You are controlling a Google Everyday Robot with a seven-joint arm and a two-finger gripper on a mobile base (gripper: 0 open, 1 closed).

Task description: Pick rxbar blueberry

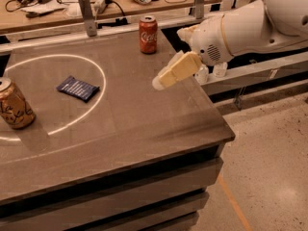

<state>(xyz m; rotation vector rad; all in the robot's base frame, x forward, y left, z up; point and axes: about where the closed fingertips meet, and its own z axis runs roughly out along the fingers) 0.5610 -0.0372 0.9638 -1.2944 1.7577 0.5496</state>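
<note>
The rxbar blueberry (78, 88) is a flat dark navy wrapper with white print, lying on the grey table (144, 129) inside a white circle mark, left of centre. My gripper (169, 75) comes in from the right on a white arm, over the table's right part, well to the right of the bar and not touching it. It holds nothing that I can see.
A red cola can (148, 34) stands at the table's back edge, just behind-left of the gripper. A gold-brown can (14, 109) stands at the left edge. A cluttered wooden bench (57, 8) lies behind. White bottles (216, 70) sit beside the table's right side.
</note>
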